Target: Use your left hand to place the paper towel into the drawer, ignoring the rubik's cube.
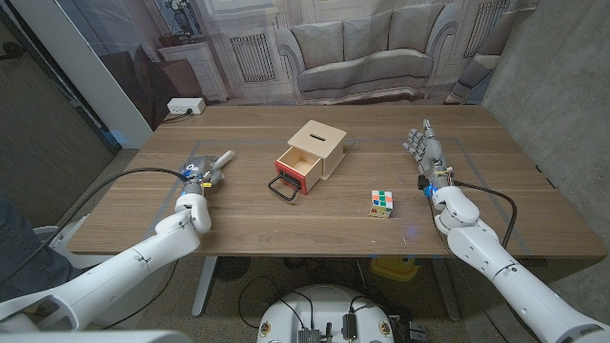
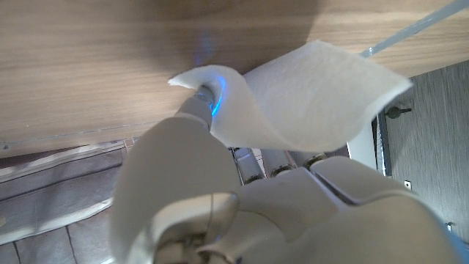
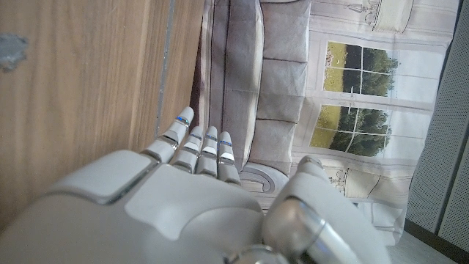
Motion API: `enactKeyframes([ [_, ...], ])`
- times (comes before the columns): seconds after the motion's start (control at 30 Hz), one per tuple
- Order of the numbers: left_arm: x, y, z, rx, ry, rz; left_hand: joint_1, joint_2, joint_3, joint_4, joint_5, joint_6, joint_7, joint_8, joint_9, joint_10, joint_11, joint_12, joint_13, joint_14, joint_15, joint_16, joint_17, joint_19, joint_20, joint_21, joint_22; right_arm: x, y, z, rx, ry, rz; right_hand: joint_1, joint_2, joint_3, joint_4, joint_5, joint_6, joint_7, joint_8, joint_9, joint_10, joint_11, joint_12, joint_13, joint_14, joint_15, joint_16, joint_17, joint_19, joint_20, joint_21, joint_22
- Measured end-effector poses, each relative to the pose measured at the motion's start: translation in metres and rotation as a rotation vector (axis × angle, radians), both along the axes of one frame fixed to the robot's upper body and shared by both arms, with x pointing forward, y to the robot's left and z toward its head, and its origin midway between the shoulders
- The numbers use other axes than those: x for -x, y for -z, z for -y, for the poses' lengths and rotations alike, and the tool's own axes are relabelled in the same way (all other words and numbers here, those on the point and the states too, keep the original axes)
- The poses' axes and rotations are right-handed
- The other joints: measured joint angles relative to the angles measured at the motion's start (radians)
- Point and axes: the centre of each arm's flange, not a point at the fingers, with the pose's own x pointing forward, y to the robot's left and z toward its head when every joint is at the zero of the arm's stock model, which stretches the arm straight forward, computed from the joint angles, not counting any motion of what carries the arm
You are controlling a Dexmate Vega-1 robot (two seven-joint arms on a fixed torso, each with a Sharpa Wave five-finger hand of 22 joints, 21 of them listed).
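Head view: my left hand (image 1: 198,176) pinches the paper towel (image 2: 308,95); drawer (image 1: 292,170) off to its right stands pulled open, contents unclear. Right hand (image 1: 426,152) spread, holding nothing.

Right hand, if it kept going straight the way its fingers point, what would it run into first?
Nothing, it seems: the right hand points toward the table's far edge, with only bare wood ahead. The rubik's cube sits behind it, though depth is uncertain.

**Even light overhead, soft focus at the wrists**

The head view is evenly lit and sharp; the brown wooden tabletop (image 1: 315,214) shows only faint shadows, and its edges bow slightly. In the left wrist view the white robot left hand (image 2: 242,205) is blurred, with a blue glow at frame centre. The right wrist view is soft up close.
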Motion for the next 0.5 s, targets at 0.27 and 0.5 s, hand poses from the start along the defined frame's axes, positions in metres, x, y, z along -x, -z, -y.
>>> enactKeyframes([
  [0.27,0.0024,-0.0017,0.0031,0.001,0.004,0.013,0.032,0.003,0.032,0.005,-0.027,0.101,0.007,0.031,0.001,0.086,0.003,0.008,0.003,0.088,-0.009,0.004,0.0,0.05,-0.047,0.022,0.006,0.0001,-0.0007,-0.0006,0.002,-0.009,0.003,0.0,0.0,0.0,0.0,0.0,0.0,0.0,0.0,0.0,0.0,0.0,0.0,0.0,0.0,0.0,0.0,0.0,0.0,0.0,0.0,0.0],
  [0.5,0.0067,-0.005,0.0051,0.0,0.004,0.031,0.044,0.002,0.041,0.014,-0.032,0.137,0.009,0.039,0.004,0.126,0.005,0.012,0.009,0.126,-0.021,0.012,0.004,0.121,-0.025,0.037,0.007,-0.0001,-0.0031,0.0024,0.004,-0.009,0.009,0.0,0.0,-0.004,-0.004,0.0,0.0,0.0,0.0,0.0,0.0,0.0,0.0,0.0,0.0,0.0,0.0,0.0,0.0,0.0,0.0,0.0],
])
